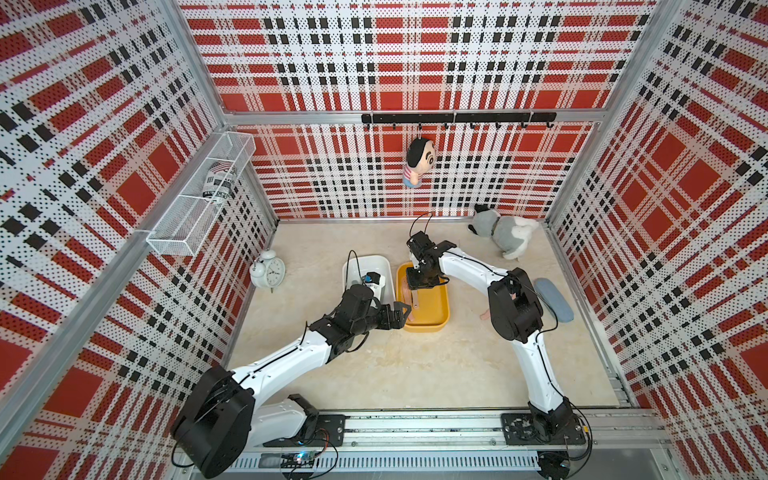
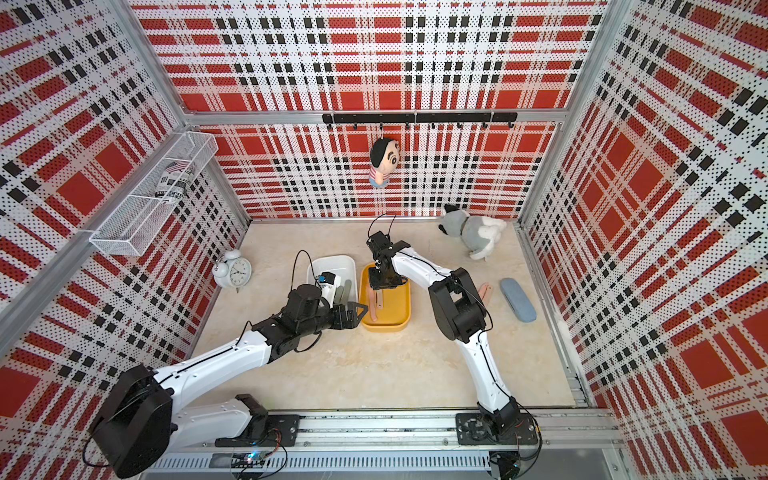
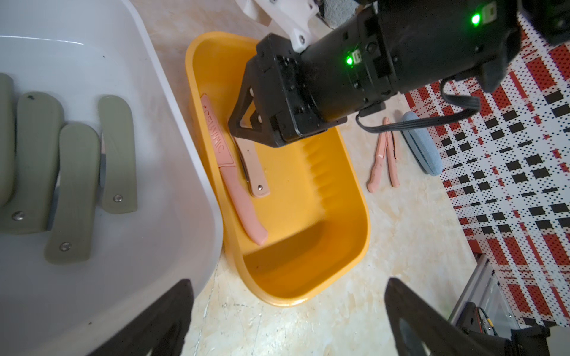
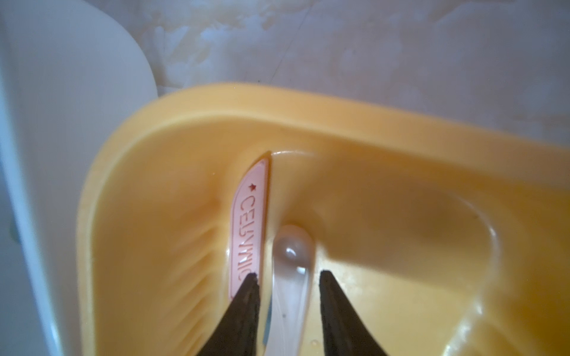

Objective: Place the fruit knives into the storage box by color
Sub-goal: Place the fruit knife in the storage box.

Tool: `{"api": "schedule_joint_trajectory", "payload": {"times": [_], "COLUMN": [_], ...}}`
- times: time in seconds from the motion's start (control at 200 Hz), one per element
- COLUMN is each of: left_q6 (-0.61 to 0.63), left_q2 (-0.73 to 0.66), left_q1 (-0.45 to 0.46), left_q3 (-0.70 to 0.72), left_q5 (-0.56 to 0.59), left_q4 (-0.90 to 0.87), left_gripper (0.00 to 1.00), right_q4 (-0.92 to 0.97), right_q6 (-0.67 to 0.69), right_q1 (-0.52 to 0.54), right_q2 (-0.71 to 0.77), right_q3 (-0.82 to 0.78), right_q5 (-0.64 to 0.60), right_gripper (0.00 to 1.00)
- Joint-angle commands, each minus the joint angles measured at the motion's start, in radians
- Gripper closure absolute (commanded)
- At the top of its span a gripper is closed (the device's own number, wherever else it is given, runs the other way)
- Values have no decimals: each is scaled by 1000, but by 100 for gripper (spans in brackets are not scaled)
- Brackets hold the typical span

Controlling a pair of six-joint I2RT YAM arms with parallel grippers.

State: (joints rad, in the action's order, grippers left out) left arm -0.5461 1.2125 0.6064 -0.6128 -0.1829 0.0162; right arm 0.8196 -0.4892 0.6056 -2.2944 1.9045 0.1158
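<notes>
My right gripper (image 4: 288,277) reaches down into the yellow storage box (image 3: 364,222), open, its fingers apart on either side of a pale pink folding fruit knife (image 3: 254,169) lying on the box floor. Beside it lies a longer pink sheathed knife (image 3: 234,178). The white storage box (image 3: 185,154) alongside holds several sage green knives (image 3: 75,191). Two more pink knives (image 3: 381,160) lie on the table past the yellow box, near the right arm. My left gripper (image 3: 288,282) hovers wide open and empty over the table at the near ends of the two boxes (image 2: 360,316).
A blue-grey case (image 1: 552,299) lies right of the pink knives. An alarm clock (image 1: 268,270) stands left of the white box. A plush dog (image 1: 505,232) sits at the back right. A doll (image 1: 417,162) hangs on the back wall, and a wire basket (image 1: 199,195) on the left wall.
</notes>
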Motion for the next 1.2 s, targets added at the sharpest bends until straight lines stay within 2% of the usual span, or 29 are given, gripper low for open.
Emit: {"api": "schedule_joint_trajectory", "payload": {"times": [0.0, 0.18, 0.606, 0.912, 1.197], "left_q6": [-1, 0, -3, -1, 7], "left_q2": [-7, -8, -28, -26, 63], "left_q1": [-8, -8, -8, 8, 62], "left_q3": [7, 7, -8, -86, -197], "left_q5": [-4, -4, -15, -13, -9], "left_q4": [24, 24, 9, -18, -7], "left_gripper": [2, 2, 2, 2, 2], "right_q4": [0, -10, -20, -42, -127], "right_q6": [-4, -5, -4, -2, -25], "right_q1": [-3, -4, -4, -25, -109], "right_q2": [-3, 10, 65, 226, 460], "right_q3": [16, 12, -4, -91, -328], "right_q5": [-10, -11, -8, -51, -67], "right_gripper": [53, 48, 44, 39, 38]}}
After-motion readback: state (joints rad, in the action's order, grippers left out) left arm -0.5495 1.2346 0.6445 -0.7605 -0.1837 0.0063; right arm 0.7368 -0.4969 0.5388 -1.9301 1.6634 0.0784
